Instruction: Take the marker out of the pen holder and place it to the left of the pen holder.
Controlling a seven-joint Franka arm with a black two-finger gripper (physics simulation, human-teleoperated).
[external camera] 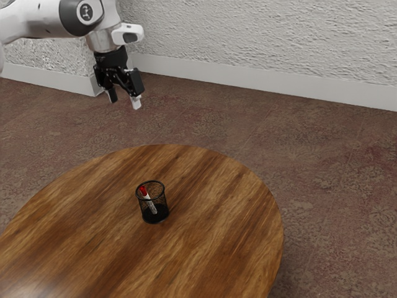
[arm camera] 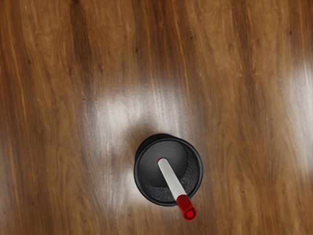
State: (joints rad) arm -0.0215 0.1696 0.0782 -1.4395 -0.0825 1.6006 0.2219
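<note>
My gripper [external camera: 124, 99] hangs open, its fingers apart and nothing between them, well above the table [external camera: 211, 248]. The marker [arm camera: 172, 180] lies below me, standing in the pen holder [arm camera: 139, 178], its long axis tilted: foot inside on the holder's floor, red cap leaning up at the rim. I judge I should descend over that cap, turned to pinch across the slanted barrel, then lift along its lean.

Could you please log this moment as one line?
gripper: open, empty | marker: leaning in holder | placement: not yet done
</note>
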